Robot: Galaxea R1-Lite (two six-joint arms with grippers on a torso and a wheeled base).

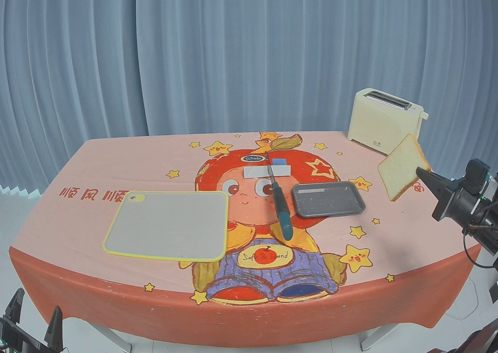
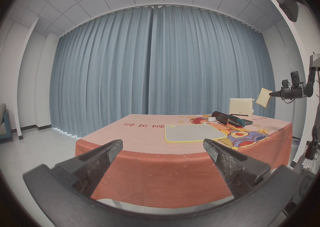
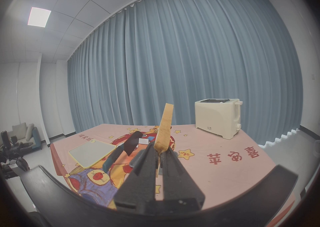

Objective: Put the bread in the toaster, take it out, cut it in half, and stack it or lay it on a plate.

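The left gripper [image 2: 163, 144] hangs wide open in front of the table's [image 1: 78, 188] near edge. Beyond lie a cutting board [image 1: 168, 224], a knife [image 1: 280, 203] and a grey tray [image 1: 327, 199]. The right gripper [image 1: 421, 171] clamps a bread slice [image 1: 402, 172] aloft, near the toaster [image 1: 381, 120].

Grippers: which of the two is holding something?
The right gripper, shut on a corner of the bread, held in the air near the toaster. The left gripper is open and empty.
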